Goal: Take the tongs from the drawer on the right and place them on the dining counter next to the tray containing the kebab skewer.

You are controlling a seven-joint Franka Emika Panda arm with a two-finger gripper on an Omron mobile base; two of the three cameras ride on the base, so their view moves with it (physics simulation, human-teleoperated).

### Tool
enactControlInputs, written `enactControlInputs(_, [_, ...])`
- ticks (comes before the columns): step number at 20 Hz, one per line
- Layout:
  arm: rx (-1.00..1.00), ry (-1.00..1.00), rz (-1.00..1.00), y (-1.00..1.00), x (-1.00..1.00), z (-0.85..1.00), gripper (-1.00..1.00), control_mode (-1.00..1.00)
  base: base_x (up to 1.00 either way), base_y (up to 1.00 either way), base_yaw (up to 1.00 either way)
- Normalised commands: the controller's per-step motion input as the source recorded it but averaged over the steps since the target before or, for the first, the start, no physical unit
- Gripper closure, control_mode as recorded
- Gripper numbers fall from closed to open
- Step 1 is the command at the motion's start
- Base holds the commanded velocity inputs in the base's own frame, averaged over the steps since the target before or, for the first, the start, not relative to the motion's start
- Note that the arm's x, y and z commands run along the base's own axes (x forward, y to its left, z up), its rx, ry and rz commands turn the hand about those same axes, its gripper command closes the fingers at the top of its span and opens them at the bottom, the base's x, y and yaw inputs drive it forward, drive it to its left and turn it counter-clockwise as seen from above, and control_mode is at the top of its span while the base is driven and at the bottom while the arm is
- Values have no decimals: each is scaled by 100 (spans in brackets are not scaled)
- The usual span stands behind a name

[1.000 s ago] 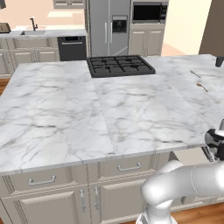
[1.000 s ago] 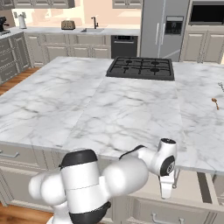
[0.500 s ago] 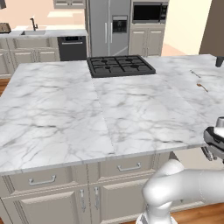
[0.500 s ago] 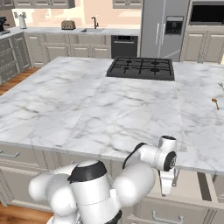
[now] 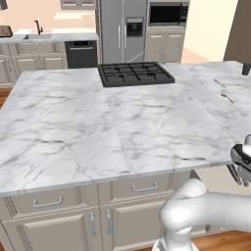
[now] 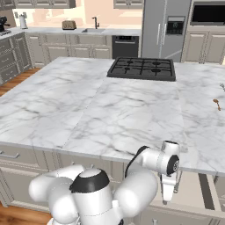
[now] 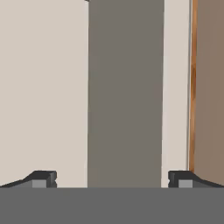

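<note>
Fingers (image 7: 43, 178) spread wide over smooth beige drawer (image 7: 43, 87).

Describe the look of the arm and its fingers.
The arm is made of glossy white rounded segments with black joint bands and a dark cap on one joint. The gripper ends in two small dark fingers with paler grey pads. No cables show, but the dark cap has a round logo.

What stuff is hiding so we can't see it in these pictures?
- Inside of the drawer: in the right base view the dining counter overhangs part of it.
- The gripper, open in the hand view, looks down at plain beige and grey surfaces; too close to tell which parts these are.
- Thin brown-tipped pieces on the counter: too small to identify.
</note>
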Motion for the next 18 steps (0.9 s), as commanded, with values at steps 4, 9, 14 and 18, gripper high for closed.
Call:
enactControlInputs(4, [0, 0, 0, -18, -73, -29, -100, -100, 0, 0, 0])
enactControlInputs(9, [0, 0, 0, -18, -80, -26, -100, -100, 0, 0, 0])
enactControlInputs(14, [0, 0, 0, -12, -79, -22, -100, -100, 0, 0, 0])
enactControlInputs(18, [0, 0, 0, -6, -71, -17, -100, -100, 0, 0, 0])
